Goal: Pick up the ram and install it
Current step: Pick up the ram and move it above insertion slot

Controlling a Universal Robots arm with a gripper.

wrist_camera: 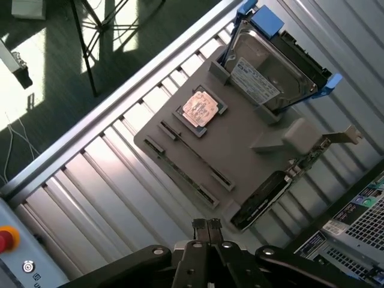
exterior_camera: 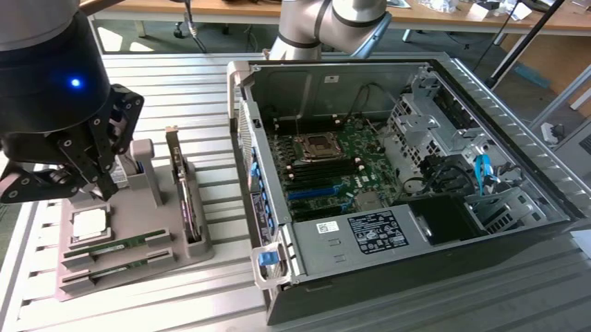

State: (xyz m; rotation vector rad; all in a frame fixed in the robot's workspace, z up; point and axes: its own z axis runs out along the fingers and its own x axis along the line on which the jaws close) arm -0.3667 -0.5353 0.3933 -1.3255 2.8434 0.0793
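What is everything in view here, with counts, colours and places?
Long narrow green ram sticks: two, green, in slots of the holder.
Square silver processor chip: one, silver, in a recess beside the ram sticks.
Upright expansion card: one, dark, standing on the holder's side toward the case.
Hard drive in a caddy: one, silver and blue, at the holder's end beyond the processor chip.
Moulded holder: one, grey, exterior view's left.
Open computer case: one, dark grey, exterior view's right.
Motherboard: one, green, inside the case.
Slatted metal table: one, silver, under everything.
Gripper: one, black, shut and empty, above the holder.
Robot arm: one, silver-grey, behind the case.
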